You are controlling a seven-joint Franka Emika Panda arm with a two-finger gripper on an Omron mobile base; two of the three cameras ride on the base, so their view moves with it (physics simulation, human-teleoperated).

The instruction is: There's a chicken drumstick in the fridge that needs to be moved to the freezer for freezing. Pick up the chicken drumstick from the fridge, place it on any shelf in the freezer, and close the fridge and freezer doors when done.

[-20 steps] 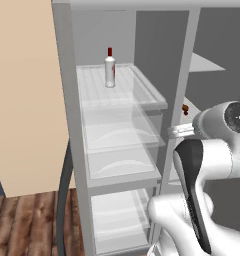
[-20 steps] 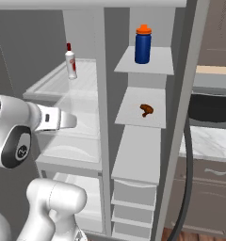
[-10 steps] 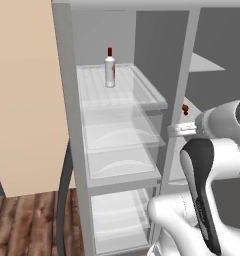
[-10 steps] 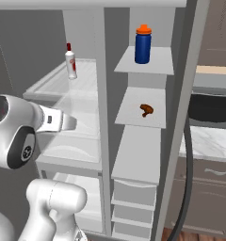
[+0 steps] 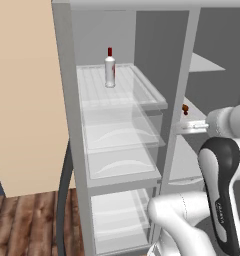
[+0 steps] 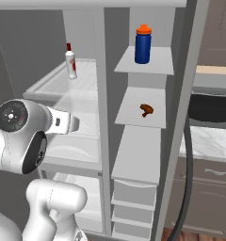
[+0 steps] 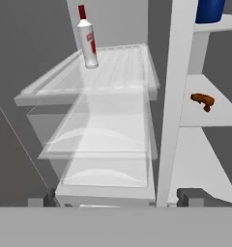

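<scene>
Drawn back a little from the open unit over the past second, the gripper (image 7: pixel 118 198) hangs empty before the divider, jaws spread wide. The chicken drumstick (image 6: pixel 146 110) lies on a pale grey shelf (image 6: pixel 133 118) in the fridge (image 6: pixel 139 155), below a blue bottle (image 6: pixel 143 44). A white red-capped bottle (image 5: pixel 110 67) stands upright on the freezer's (image 5: pixel 117 150) top glass shelf.

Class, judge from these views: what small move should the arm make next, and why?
Probably move the open, empty gripper right, toward the drumstick. The chicken drumstick still lies on a fridge shelf, so it has yet to be picked up and moved.
</scene>
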